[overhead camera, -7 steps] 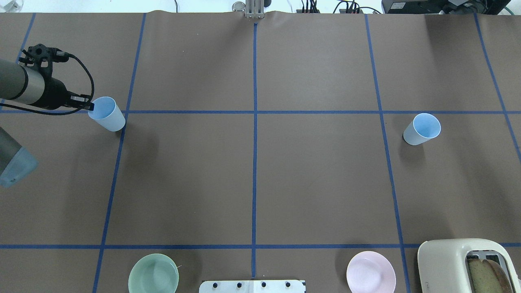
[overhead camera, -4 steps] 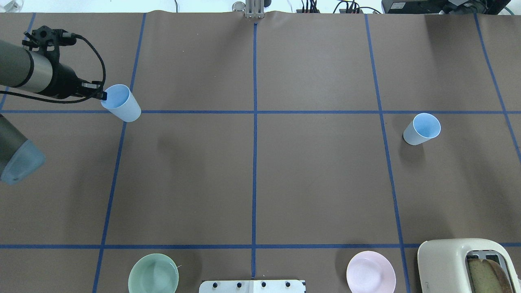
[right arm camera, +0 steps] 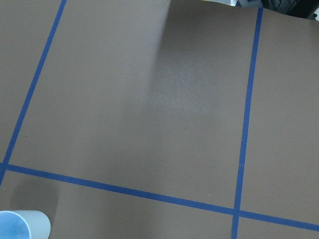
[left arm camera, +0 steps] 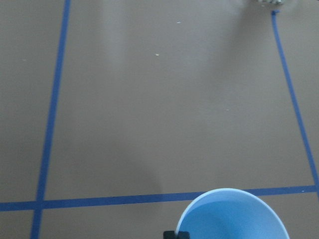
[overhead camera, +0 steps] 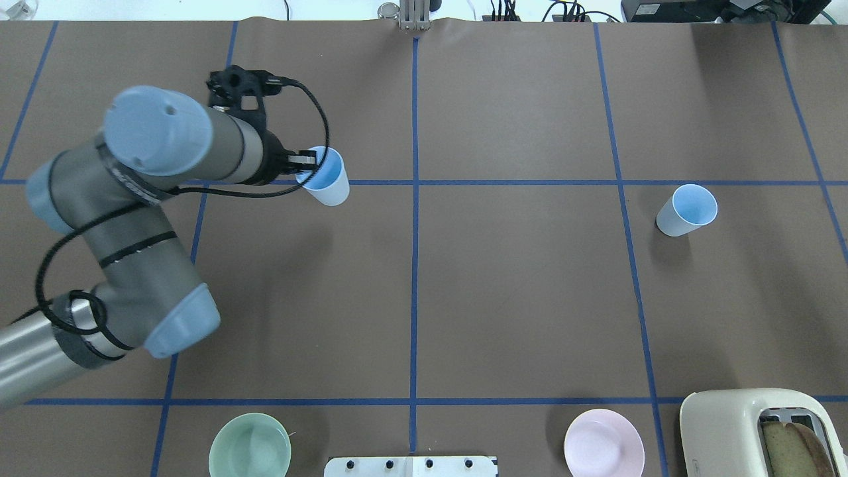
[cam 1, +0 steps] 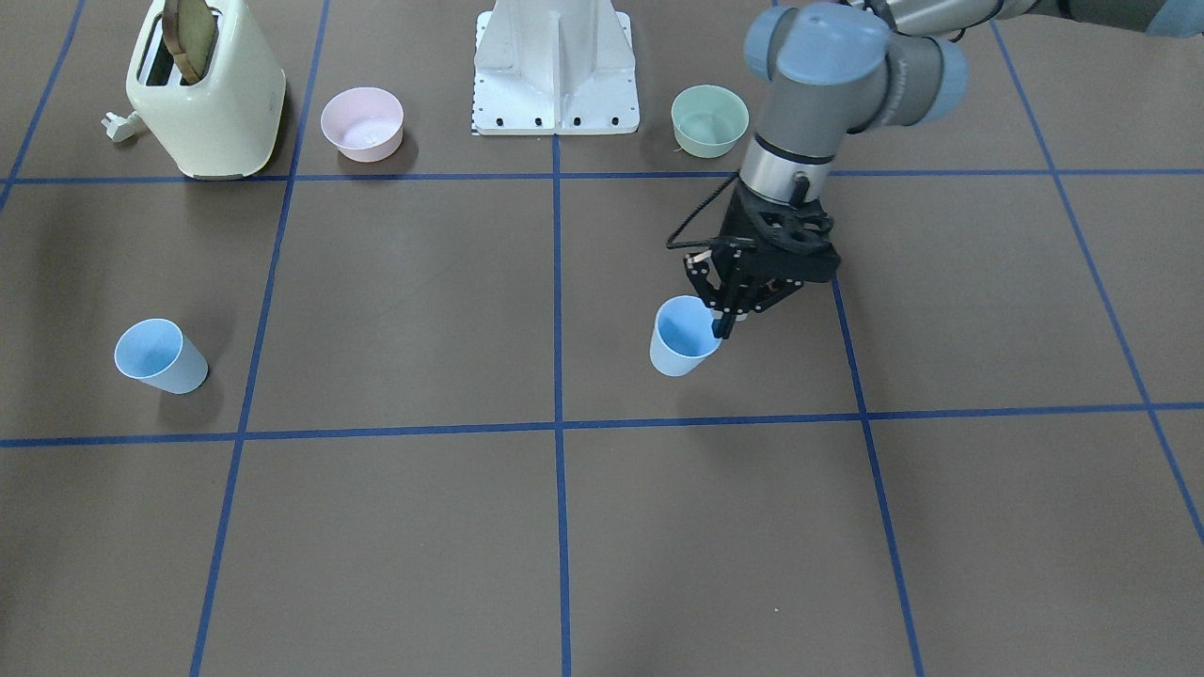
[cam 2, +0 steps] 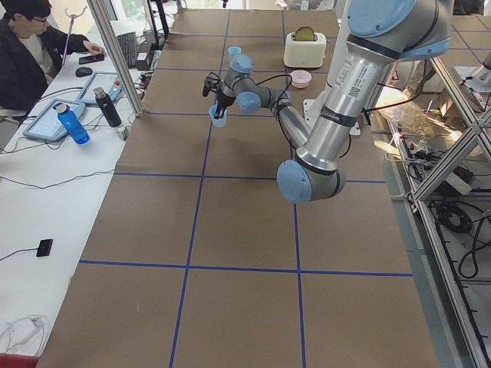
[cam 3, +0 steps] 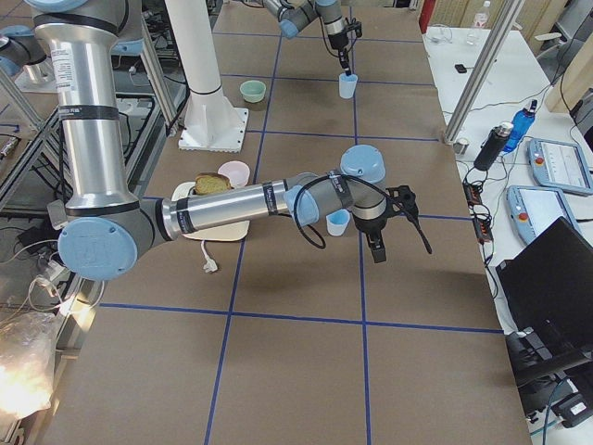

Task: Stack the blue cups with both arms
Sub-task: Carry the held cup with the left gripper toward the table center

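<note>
My left gripper (overhead camera: 306, 161) is shut on the rim of a pale blue cup (overhead camera: 329, 182), one finger inside and one outside. It holds the cup upright above the table, left of the centre line; the cup's shadow lies apart from it. The gripper (cam 1: 722, 324) and held cup (cam 1: 679, 346) also show in the front view, and the cup's rim (left arm camera: 234, 216) shows in the left wrist view. The second blue cup (overhead camera: 687, 211) stands upright on the right side, untouched. My right gripper (cam 3: 377, 250) shows only in the exterior right view, near that cup (cam 3: 338, 222); I cannot tell whether it is open or closed.
A green bowl (overhead camera: 250, 445), a pink bowl (overhead camera: 603, 442) and a cream toaster (overhead camera: 755, 430) with bread stand along the near edge by the white base mount (cam 1: 557, 66). An operator (cam 2: 31, 46) sits at a side table beyond the far edge.
My left arm has swung right toward the table's centre line, carrying the blue cup with it. The second cup has not moved.
</note>
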